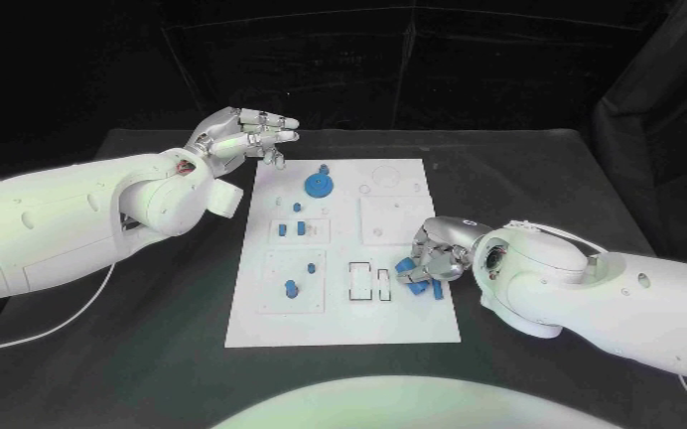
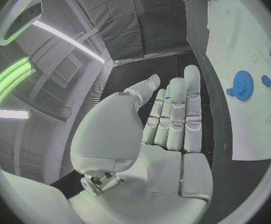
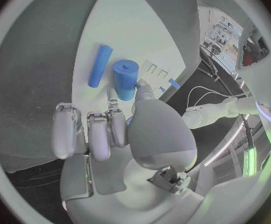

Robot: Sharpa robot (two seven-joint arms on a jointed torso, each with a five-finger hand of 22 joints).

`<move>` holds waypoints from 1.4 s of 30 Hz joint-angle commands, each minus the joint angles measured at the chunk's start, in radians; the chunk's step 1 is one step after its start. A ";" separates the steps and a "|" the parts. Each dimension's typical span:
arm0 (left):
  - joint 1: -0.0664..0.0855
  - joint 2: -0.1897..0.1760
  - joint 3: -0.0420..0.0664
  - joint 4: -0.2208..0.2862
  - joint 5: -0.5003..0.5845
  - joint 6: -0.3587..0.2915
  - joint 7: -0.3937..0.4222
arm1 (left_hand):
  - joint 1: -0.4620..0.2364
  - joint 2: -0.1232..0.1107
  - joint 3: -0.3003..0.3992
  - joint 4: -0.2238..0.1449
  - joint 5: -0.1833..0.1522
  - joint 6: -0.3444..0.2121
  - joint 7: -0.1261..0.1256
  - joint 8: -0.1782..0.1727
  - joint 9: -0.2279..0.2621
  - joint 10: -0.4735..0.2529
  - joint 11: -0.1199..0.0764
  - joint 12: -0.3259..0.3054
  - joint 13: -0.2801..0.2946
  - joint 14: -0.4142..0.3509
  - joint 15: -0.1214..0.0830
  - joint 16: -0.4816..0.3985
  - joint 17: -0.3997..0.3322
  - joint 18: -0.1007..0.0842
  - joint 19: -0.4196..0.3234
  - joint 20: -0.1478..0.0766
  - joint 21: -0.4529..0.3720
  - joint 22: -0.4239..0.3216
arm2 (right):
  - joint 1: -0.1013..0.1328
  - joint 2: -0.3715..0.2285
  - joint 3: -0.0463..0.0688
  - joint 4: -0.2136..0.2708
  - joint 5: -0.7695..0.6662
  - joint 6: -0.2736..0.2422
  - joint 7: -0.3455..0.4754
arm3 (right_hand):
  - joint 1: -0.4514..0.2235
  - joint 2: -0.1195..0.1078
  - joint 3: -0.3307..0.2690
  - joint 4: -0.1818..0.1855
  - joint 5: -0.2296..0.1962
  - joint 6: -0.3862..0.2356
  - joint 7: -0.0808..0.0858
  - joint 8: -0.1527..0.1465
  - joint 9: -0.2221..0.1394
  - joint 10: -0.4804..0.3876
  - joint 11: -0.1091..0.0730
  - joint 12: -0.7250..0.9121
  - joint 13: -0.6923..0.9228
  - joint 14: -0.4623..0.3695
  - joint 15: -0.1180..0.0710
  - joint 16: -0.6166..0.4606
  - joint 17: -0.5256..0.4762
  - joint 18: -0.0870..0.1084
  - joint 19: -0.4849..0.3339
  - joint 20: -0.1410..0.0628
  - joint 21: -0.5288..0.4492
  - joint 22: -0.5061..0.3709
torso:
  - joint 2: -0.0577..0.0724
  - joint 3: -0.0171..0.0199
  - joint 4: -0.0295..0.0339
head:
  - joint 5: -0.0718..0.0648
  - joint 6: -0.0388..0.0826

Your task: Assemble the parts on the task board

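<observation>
The white task board point(image 1: 343, 325) lies in the middle of the black bench point(image 1: 143, 369), its long sides running away from the robot. The right hand point(image 1: 437, 255) hovers above the board's right edge, near the near right corner, with its fingers curled down toward the plate; in the right wrist view a blue cylinder point(image 3: 125, 78) is pinched between the thumb and a fingertip, standing against the white surface. Just beside it, apart from the fingers, a slimmer blue rod point(image 3: 100, 64) lies flat on the board. In the head view small blue pieces point(image 1: 417, 278) show at the fingertips of this hand, next to two narrow rectangular slots point(image 1: 369, 283) cut in the board. The left hand point(image 1: 243, 138) hovers off the board's far left corner, above the bench, fingers extended and slightly apart, holding nothing; the left wrist view shows its palm point(image 2: 167, 134) flat and bare. Near the board's far edge sits a blue gear point(image 1: 321, 185), with a small blue peg point(image 1: 279, 160) right behind it. Further toward the robot, along the left half of the board, two small blue blocks point(image 1: 294, 228) sit side by side in a square recess, and another blue piece point(image 1: 291, 289) stands in a recess near the near left corner.
</observation>
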 commanded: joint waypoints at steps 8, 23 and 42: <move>0.001 0.006 0.001 -0.003 0.004 0.010 0.004 | -0.002 0.009 -0.006 -0.002 -0.001 -0.002 0.003 0.002 0.000 -0.009 0.001 0.003 -0.001 -0.006 -0.001 -0.003 -0.001 0.014 -0.003 0.001 -0.003 -0.001 | -0.005 -0.035 -0.004 0.062 0.276 -0.256 0.066 | -0.015 0.023 -0.007 0.013 0.066 0.021 -0.003 0.008 -0.027 0.007 -0.005 -0.002 0.086 0.086 -0.003 0.002 0.182 -0.008 0.007 -0.004 0.009 0.009 | -0.001 -0.0007 0.0016 | -0.002 0.008; 0.001 0.010 0.001 -0.004 0.004 0.013 0.001 | -0.002 0.009 -0.006 -0.002 -0.001 -0.002 0.003 0.002 0.000 -0.009 0.001 0.003 -0.001 -0.006 -0.001 -0.003 -0.001 0.014 -0.003 0.001 -0.003 -0.001 | -0.004 -0.007 -0.004 0.066 0.323 -0.205 0.040 | -0.034 0.030 -0.015 0.030 0.055 0.037 -0.008 0.006 -0.027 -0.003 -0.010 -0.025 0.065 0.083 -0.007 -0.006 0.169 -0.008 0.008 -0.008 0.009 0.009 | 0.001 -0.0012 0.0011 | 0.009 0.014; 0.002 0.008 0.001 0.004 0.004 0.015 0.000 | -0.001 0.009 -0.007 -0.002 -0.001 -0.001 0.003 0.003 0.000 -0.010 0.000 0.004 -0.002 -0.007 -0.001 -0.003 -0.002 0.014 -0.003 0.001 -0.004 -0.002 | -0.004 0.102 -0.004 0.004 0.247 -0.148 -0.044 | -0.067 0.037 -0.035 0.056 -0.025 0.064 -0.017 0.010 -0.022 -0.009 -0.017 -0.047 0.050 0.081 -0.012 -0.012 0.159 -0.008 0.006 -0.013 0.007 0.007 | 0.001 -0.0012 0.0041 | 0.015 0.005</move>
